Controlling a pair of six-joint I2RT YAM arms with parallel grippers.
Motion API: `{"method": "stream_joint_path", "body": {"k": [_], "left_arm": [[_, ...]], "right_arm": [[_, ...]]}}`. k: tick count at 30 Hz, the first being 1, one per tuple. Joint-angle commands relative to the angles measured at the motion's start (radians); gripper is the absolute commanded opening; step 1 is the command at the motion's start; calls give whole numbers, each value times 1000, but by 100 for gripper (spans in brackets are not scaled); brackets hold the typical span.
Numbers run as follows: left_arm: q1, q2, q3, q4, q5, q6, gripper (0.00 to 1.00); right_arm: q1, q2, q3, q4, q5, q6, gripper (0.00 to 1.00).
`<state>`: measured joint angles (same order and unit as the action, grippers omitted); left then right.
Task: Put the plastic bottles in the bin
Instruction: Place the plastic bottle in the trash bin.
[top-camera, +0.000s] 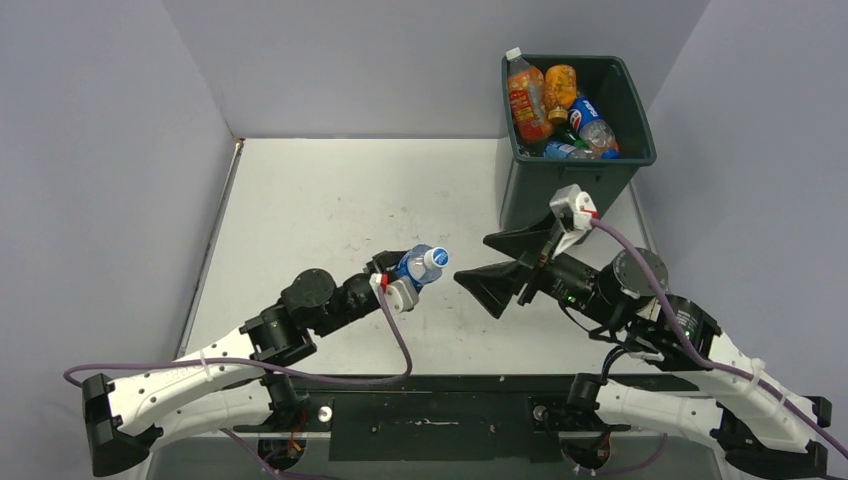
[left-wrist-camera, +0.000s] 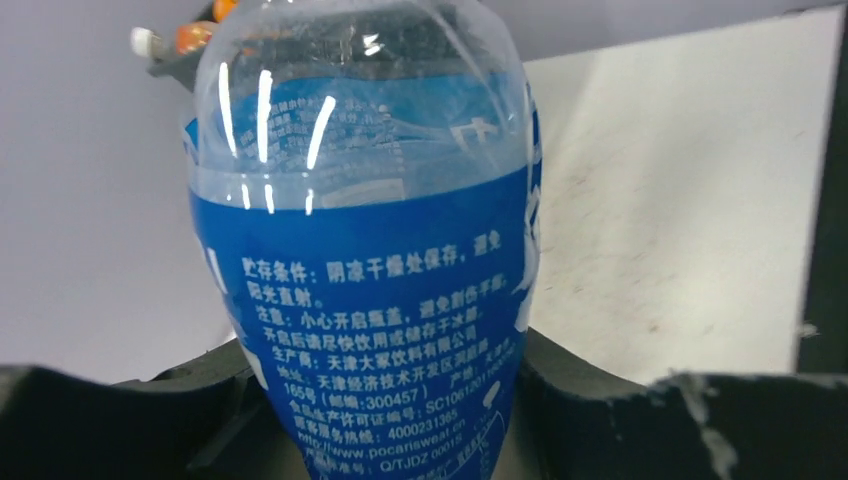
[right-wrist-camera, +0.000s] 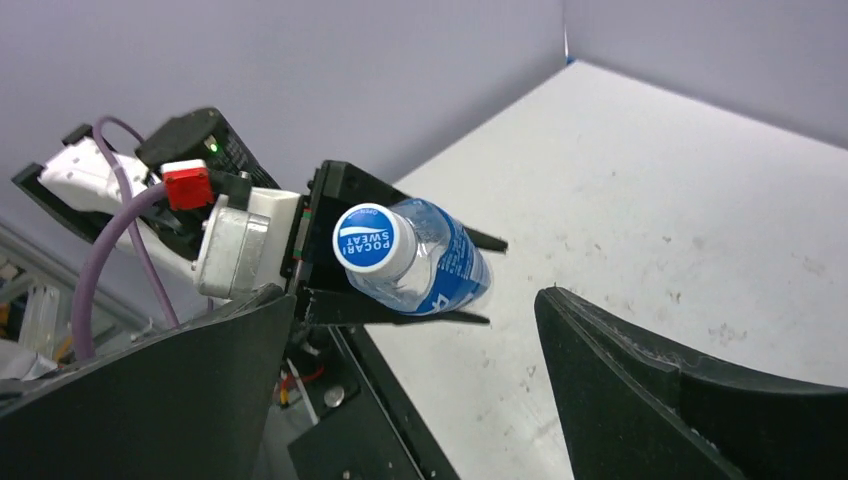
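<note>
Jaws of the left gripper (top-camera: 405, 272) are clamped on the body of a clear bottle (top-camera: 424, 263) with a blue label and a white cap (right-wrist-camera: 365, 238). The bottle is held off the table (top-camera: 330, 200), over its near middle, tilted with the cap pointing up and to the right. Jaws of the right gripper (top-camera: 472, 260) stand wide apart and hold nothing; their open mouth faces the cap from just to the right, without touching it. Right wrist view: the cap reads POCARI SWEAT, and a black finger (right-wrist-camera: 350, 185) of the left gripper lies on either side of the bottle. Far right: the bin (top-camera: 522, 195), dark green, stands upright on the table and contains several bottles, among them orange bottles (top-camera: 528, 100) and a blue-labelled bottle (top-camera: 592, 122)
</note>
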<state>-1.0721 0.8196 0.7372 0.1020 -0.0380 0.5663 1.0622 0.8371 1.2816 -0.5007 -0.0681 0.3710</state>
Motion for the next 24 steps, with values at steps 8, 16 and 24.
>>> {"method": "stream_joint_path", "body": {"k": [8,16,24], "left_arm": [[-6,107,102,88,136,-547,13],[-8,94,94,90,149,-552,13],[-13,71,68,131,148,-549,65]], "right_arm": [[5,-57,-261,593,120,0,96],[7,39,-232,600,127,-9,69],[6,85,-178,537,155,-17,6]]}}
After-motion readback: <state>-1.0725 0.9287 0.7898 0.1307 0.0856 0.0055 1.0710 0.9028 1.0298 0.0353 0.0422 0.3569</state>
